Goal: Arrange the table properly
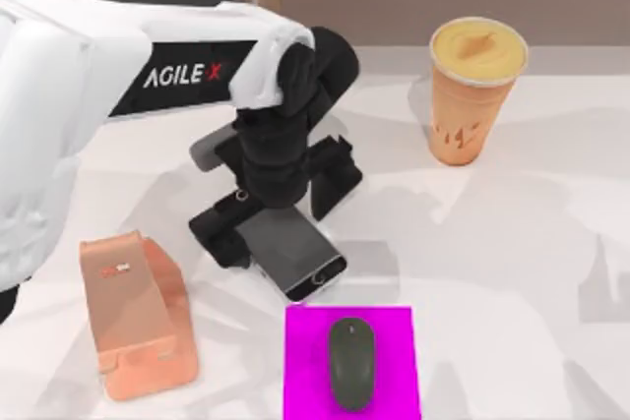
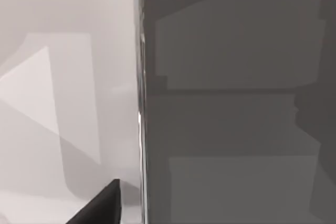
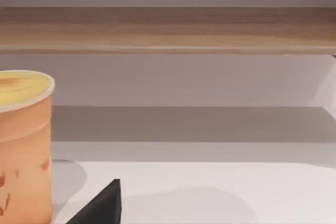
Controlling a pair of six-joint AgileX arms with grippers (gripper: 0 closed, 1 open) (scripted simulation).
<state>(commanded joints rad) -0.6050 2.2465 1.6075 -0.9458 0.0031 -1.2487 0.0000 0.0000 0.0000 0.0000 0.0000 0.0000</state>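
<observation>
Five loose things sit on the white desk (image 1: 512,243), a broad, smooth, flat top that carries everything in view: one phone, one mouse, one pad, one stand and one cup. The phone (image 1: 290,251) is a flat dark slab with a glossy screen and a bright metal rim, lying at an angle near the middle of the desk. My left hand (image 1: 266,218), black and blocky, is down over the phone's far end with a finger on either side of it, but I cannot tell whether the fingers are pressing on it or merely straddling it; the left wrist view shows the grey glass and silver edge close up, beside bare desk. Just nearer the front edge lies the pad (image 1: 394,361), a flat magenta rectangle, with the mouse (image 1: 350,363), a rounded dark grey oval, resting on its middle. The stand (image 1: 138,317), salmon-pink and smooth with a sloped back and a small lip, is near the front left corner. The cup (image 1: 474,90), tapered, orange with a yellow domed top, stands upright toward the back edge, right of centre. Behind the desk runs one grey-and-wood shelf (image 3: 168,30).
</observation>
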